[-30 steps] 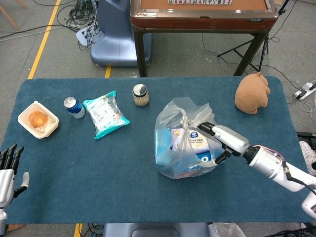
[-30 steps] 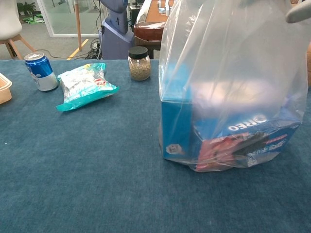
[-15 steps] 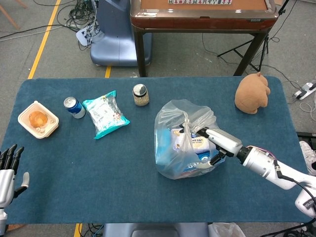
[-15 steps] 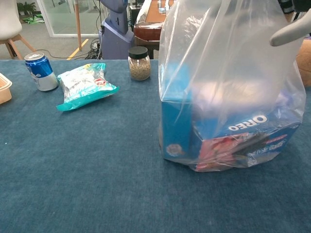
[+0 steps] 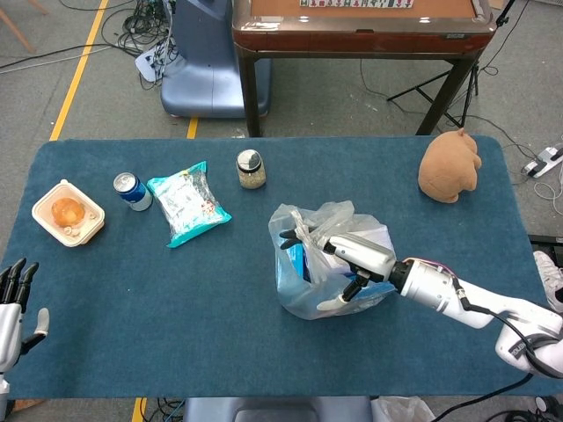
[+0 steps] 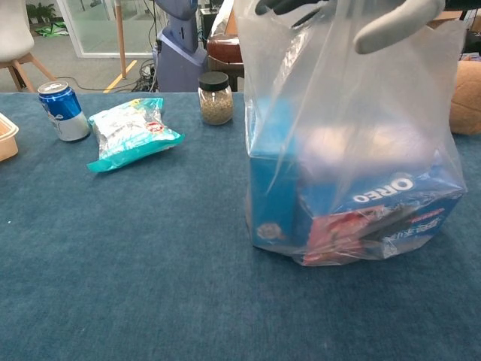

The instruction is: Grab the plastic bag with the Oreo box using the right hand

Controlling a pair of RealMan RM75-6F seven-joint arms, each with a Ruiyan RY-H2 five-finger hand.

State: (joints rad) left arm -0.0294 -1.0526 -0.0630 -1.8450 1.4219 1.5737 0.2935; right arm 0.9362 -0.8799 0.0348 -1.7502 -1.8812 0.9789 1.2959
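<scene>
Plastic bag (image 5: 327, 264) with blue Oreo box (image 6: 361, 203) inside: on blue surface (image 5: 176, 308), centre-right, base resting on cloth. Right hand (image 5: 352, 259) over bag top, fingers (image 6: 394, 22) extended and thumb apart, not yet grasping it. Glass jar (image 5: 251, 169) behind bag, well apart. Teal snack packet (image 5: 187, 203) and blue can (image 5: 132, 191) further left; takeaway box with bun (image 5: 68, 212) near left edge. Brown plush toy (image 5: 449, 165) at far right corner. Left hand (image 5: 13, 303) at near left edge, fingers spread, released, holding nothing
</scene>
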